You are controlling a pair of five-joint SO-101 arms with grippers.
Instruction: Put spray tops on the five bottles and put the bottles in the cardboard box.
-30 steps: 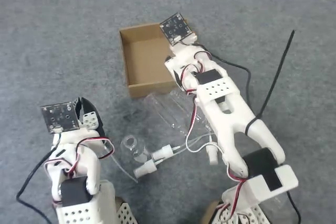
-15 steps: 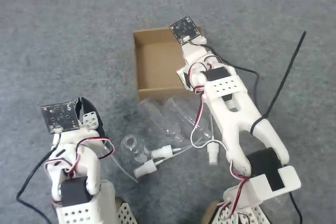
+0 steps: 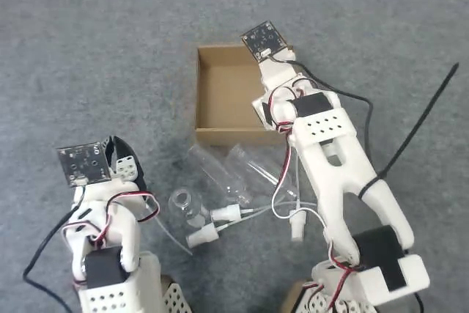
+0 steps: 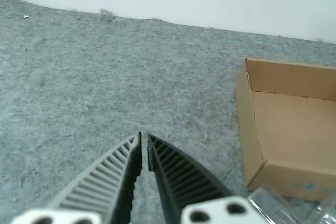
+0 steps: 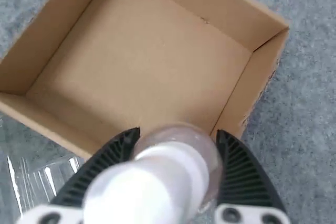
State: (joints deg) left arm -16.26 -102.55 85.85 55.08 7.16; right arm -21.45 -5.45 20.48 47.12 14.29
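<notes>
Bottle (image 5: 169, 167) with spray top on, clamped in my right tool (image 5: 177, 135) over the near wall of the box (image 5: 142, 61), held low and pushing the box to the right | left tool (image 4: 144, 144) closed, empty, parked over the counter (image 4: 79, 77), out of the way | loose bottles (image 3: 220, 170) lie before the box.

Bottles (image 3: 217, 172) and spray tops (image 3: 222, 215) lie on the table (image 3: 88, 71) just before the cardboard box (image 3: 227, 93).
</notes>
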